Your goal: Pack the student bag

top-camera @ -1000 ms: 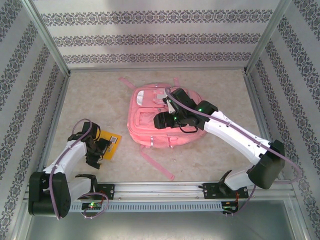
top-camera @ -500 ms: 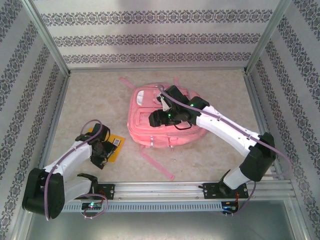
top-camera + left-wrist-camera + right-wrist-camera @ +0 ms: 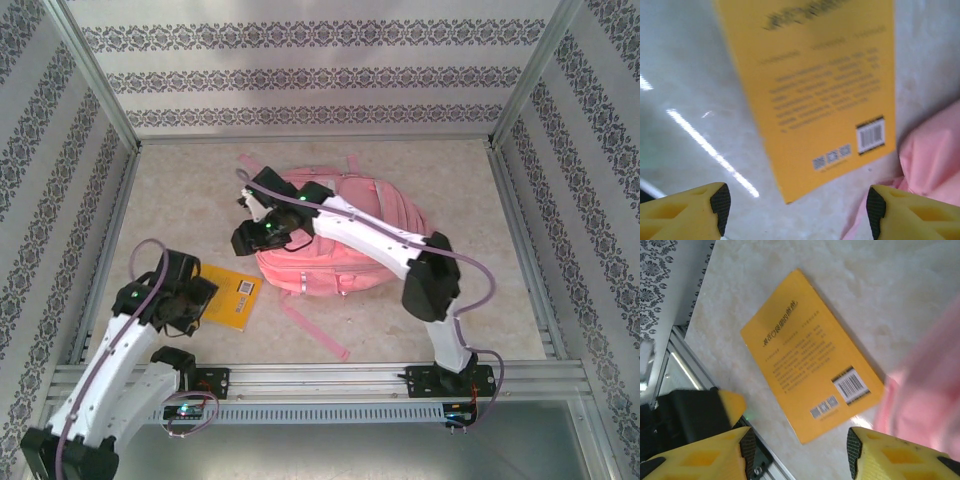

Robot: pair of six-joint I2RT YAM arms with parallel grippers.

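Pink backpack [image 3: 322, 270] on marble worktop [image 3: 180, 190], yellow book [image 3: 232, 298] just beside it, left fingers [image 3: 715, 201] released above book, right fingers [image 3: 747, 444] spread, empty.

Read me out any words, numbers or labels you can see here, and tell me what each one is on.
Heading line on the flat yellow paperback book: too blurred to read.
Paragraph block below that heading: too small to read.
white barcode label at the cover's corner: bars show, digits unreadable.
small grey badges beside it: unreadable.
pink fabric backpack: no legible text.
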